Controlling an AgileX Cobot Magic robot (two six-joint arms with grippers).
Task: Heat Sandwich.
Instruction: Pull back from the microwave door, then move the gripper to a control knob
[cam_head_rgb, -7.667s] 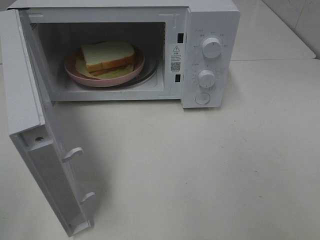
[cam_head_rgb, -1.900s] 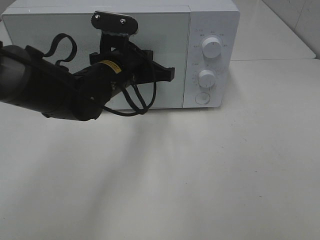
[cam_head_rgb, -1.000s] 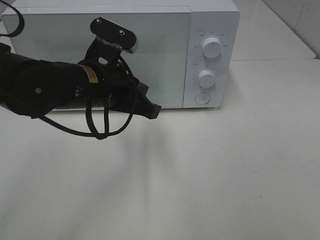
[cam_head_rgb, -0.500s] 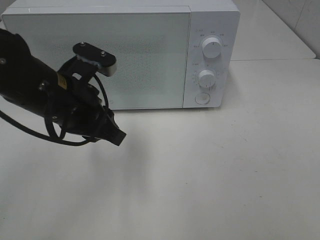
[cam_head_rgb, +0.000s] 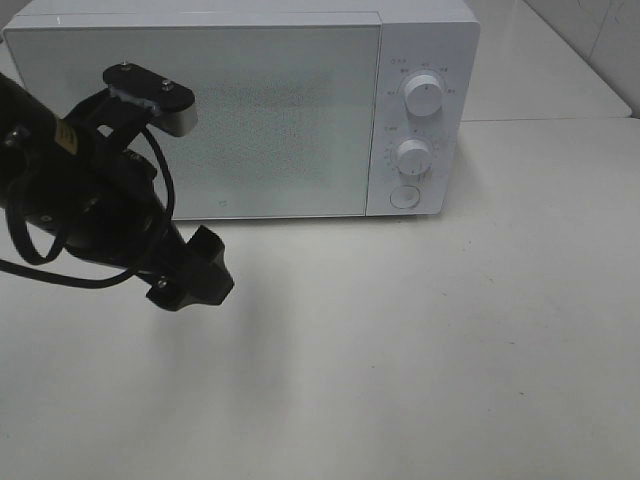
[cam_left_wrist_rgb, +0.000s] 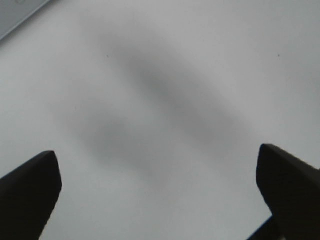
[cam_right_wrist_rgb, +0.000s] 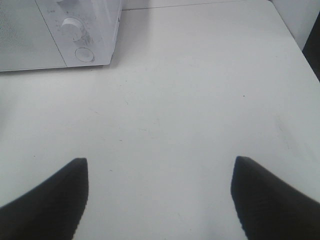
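Sandwich out of sight, presumably behind the shut microwave door (cam_head_rgb: 200, 120); the dials (cam_head_rgb: 424, 95) seemingly remain to set. Left pincer (cam_left_wrist_rgb: 157, 165) and right pincer (cam_right_wrist_rgb: 160, 175) gape wide, empty.

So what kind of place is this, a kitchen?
Probably a robot test room set up like a kitchen corner, not a real kitchen. A white microwave with two knobs stands on a plain white table, and a black robot arm reaches in front of it.
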